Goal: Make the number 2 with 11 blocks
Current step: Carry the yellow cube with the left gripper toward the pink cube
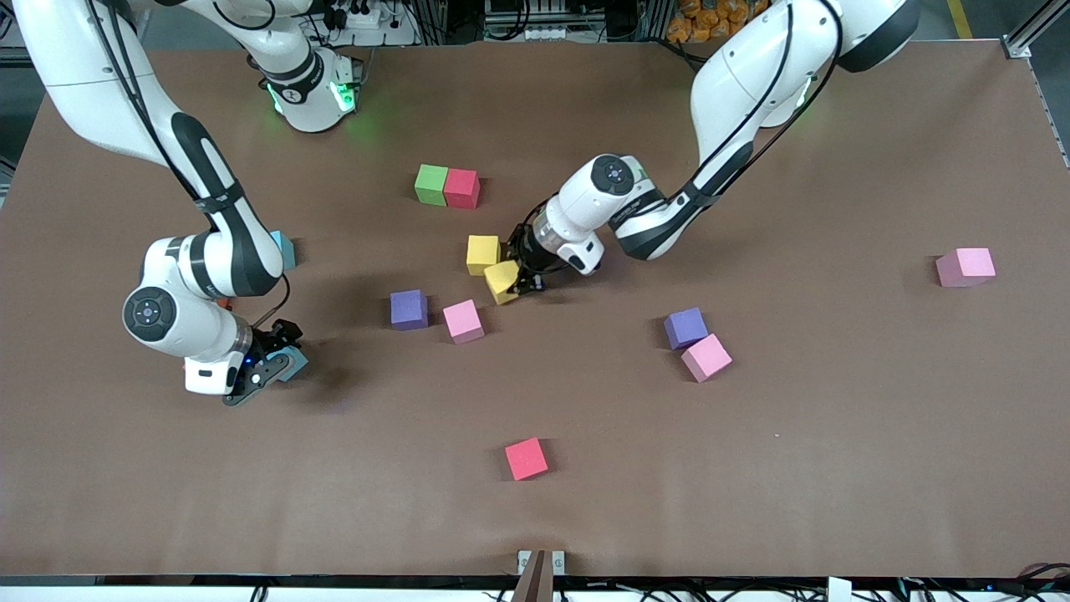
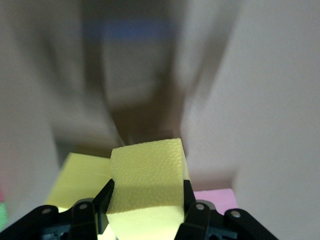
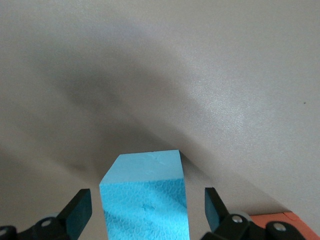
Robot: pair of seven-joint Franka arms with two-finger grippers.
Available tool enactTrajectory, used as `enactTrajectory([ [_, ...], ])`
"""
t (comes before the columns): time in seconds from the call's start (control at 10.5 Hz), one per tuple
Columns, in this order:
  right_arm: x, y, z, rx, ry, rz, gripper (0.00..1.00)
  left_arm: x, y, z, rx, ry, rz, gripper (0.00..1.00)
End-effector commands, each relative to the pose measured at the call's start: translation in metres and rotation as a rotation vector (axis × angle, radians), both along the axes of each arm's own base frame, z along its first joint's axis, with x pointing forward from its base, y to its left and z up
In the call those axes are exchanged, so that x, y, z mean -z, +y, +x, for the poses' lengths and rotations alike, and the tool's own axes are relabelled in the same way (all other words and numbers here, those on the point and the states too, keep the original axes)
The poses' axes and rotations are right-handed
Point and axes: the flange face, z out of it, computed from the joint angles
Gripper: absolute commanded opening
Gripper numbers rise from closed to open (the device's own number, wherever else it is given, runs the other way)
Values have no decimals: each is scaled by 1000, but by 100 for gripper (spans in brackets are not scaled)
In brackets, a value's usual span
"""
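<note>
A green block (image 1: 431, 184) and a red block (image 1: 461, 188) sit touching at mid-table. Nearer the front camera lies a yellow block (image 1: 483, 254). Right beside it is a second yellow block (image 1: 501, 282) (image 2: 147, 175), tilted, with my left gripper (image 1: 522, 280) (image 2: 147, 192) shut on it. My right gripper (image 1: 280, 368) (image 3: 147, 200) stands open around a light blue block (image 1: 294, 365) (image 3: 145, 200), with a gap at each finger. Another light blue block (image 1: 285, 249) is half hidden by the right arm. Two purple blocks (image 1: 409, 309) (image 1: 685, 328) and three pink blocks (image 1: 463, 321) (image 1: 705, 357) (image 1: 965, 267) lie scattered.
Another red cube (image 1: 526, 458) lies alone toward the front camera's edge of the table. An orange cube (image 3: 280, 221) shows next to my right gripper in the right wrist view. The brown table (image 1: 836, 468) is bare toward the left arm's end, apart from the outlying pink block.
</note>
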Motion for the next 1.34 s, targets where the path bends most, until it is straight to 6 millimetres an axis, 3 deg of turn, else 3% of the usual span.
enactTrajectory([
  [0.0, -15, 4, 2, 43, 24, 36, 100, -23, 27, -18, -6, 3, 14, 42],
  [0.29, -45, 45, 10, 52, 2, 39, 100, -28, 20, -38, 45, -2, 18, 43],
  [0.67, -62, 99, 6, 146, -14, 74, 100, -41, 1, -78, 156, -14, 3, 43],
  [0.86, -63, 111, 4, 185, -12, 75, 100, -41, -6, -97, 230, -26, 2, 43],
  [1.24, -69, 137, 3, 267, -20, 79, 100, -32, -15, -115, 286, -19, 5, 43],
])
